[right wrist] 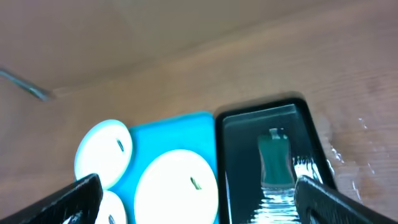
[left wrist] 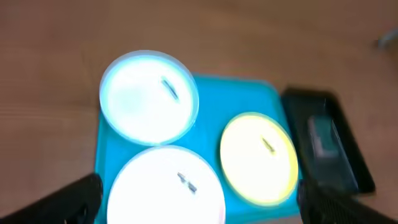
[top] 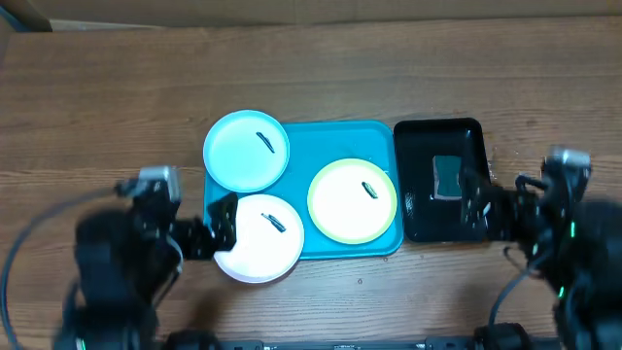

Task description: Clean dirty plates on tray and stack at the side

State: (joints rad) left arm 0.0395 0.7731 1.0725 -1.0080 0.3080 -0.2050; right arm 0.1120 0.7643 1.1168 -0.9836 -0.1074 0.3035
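Note:
Three dirty plates lie on the turquoise tray, each with a small dark smear. The pale blue plate overhangs the tray's far left corner. The white plate overhangs its near left edge, and the yellow-green rimmed plate sits at the right. My left gripper is open high above the white plate's left edge. In its wrist view the left gripper spans the white plate with nothing held. My right gripper is open over the black tray's near right part, holding nothing.
A smaller black tray stands right of the turquoise one. It holds a teal-grey sponge and what looks like water. Bare wooden table stretches behind both trays. Cables trail by both arms.

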